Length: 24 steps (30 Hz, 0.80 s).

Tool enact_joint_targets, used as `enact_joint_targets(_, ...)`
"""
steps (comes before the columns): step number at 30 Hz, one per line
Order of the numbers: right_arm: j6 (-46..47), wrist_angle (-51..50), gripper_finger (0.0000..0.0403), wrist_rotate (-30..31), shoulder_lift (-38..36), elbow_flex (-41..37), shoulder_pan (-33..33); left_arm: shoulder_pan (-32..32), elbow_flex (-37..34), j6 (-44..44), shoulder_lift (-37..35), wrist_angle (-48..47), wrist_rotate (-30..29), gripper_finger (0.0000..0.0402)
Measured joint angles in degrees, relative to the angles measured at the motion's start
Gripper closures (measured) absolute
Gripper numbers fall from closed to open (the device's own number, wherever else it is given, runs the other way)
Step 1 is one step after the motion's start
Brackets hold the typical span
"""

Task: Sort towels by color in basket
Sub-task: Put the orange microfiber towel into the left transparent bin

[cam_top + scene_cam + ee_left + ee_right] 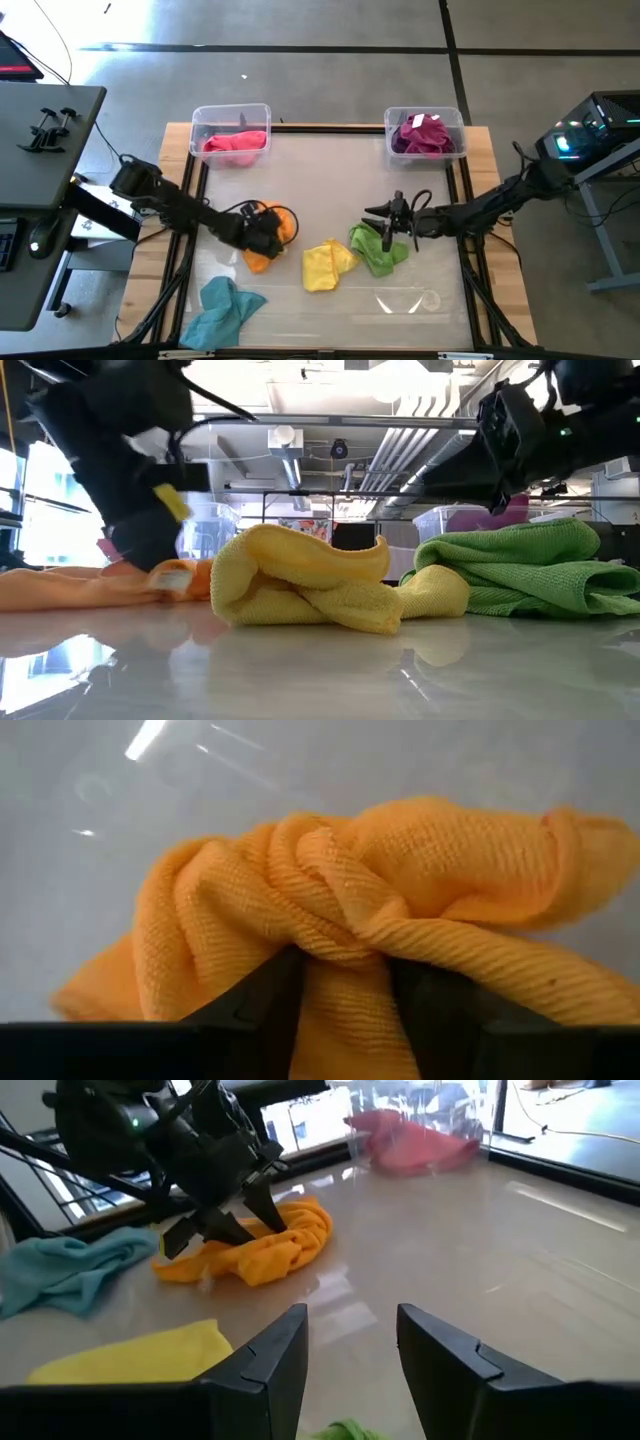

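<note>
High view: white surface (420, 170) inside a dark frame, wood border beyond. Two clear bins at the far edge: left bin (231, 117) holds a pink towel (236, 146); right bin (424, 119) holds a magenta towel (422, 134) over a purple one, partly hidden. Left tool (268, 232) sits on the orange towel (274, 243), left of centre. Right tool (389, 222) is above the lime green towel (377, 249), right of centre. Yellow towel (327, 266) lies between them, touching the lime green one. Teal towel (222, 307) lies near the front-left corner. Bare room: far half of the surface between the bins, and the front-right quarter.

Low view: yellow towel (300, 588) in the middle, touching the lime green towel (520, 570); orange towel (90, 586) flat beside it under the left arm. Near edge bare.

Left wrist view: left tool (345, 995) closing on a bunched fold of the orange towel (400, 890); bare surface beyond.

Right wrist view: right tool (352, 1342) released, fingers apart, holding nothing. Ahead: bare surface, orange towel (270, 1245) under the left tool (232, 1215), teal towel (70, 1265), yellow towel (130, 1355), pink towel (410, 1140).
</note>
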Motion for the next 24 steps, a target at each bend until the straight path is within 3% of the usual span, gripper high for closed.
enact_joint_targets(3, -0.1, 0.0, 0.0254, -0.1, 2.5, 1.0, 0.0, 1.9, 0.0, 0.3, 1.0, 0.4, 2.6, 0.0296)
enact_joint_targets(7, 0.0, 0.0, 0.0254, -0.1, 5.6, 2.3, -0.1, 4.8, -0.3, 2.6, -2.3, -1.4, 4.0, 0.0381)
enact_joint_targets(11, 2.3, 0.1, 0.0254, -0.3, 8.0, 3.9, -0.1, 6.9, 0.4, 6.5, -11.4, -5.6, 3.1, 0.0388)
enact_joint_targets(14, 2.4, 0.0, 0.0254, -0.3, 9.6, 4.7, -0.1, 7.8, 2.0, 10.6, -20.0, -9.8, -4.5, 0.0397)
enact_joint_targets(18, 1.0, 0.4, 0.0254, -0.3, 10.7, 5.7, -0.2, 9.9, 5.3, 27.8, -31.0, -5.3, -16.2, 0.0399)
enact_joint_targets(24, 0.3, 1.1, 0.0254, -1.3, 10.4, 6.7, -0.9, 20.5, 9.5, 57.4, -41.2, 10.6, -18.9, 0.0401)
